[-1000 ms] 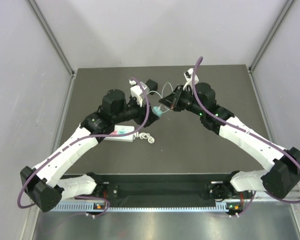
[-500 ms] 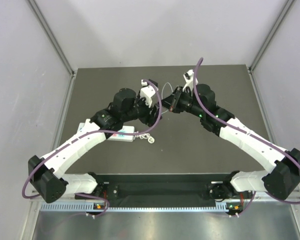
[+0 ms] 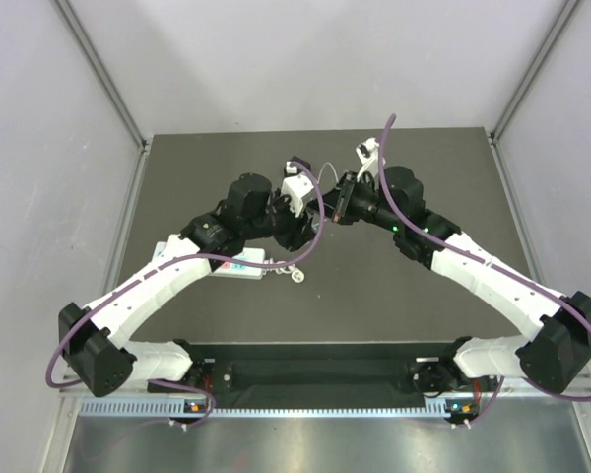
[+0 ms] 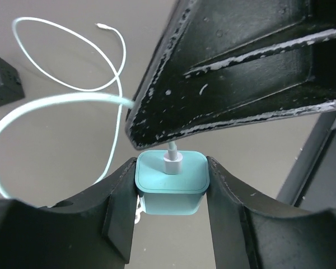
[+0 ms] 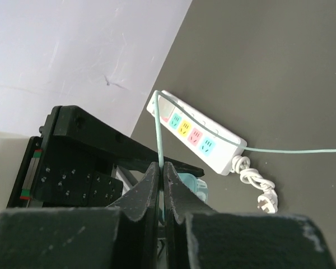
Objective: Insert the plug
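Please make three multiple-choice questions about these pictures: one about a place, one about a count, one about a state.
1. Where is the teal plug?
A. between the fingers of the left gripper
B. loose on the table
C. in a drawer

2. How many coloured sockets has the power strip?
A. two
B. four
C. six

3. How is the right gripper?
A. wide open
B. shut on the thin wire
C. shut on a cup

Answers:
1 A, a finger stands against each side of the plug.
2 B, teal, yellow, pink and blue sockets show in the right wrist view.
3 B, the wire comes out between its closed fingers.
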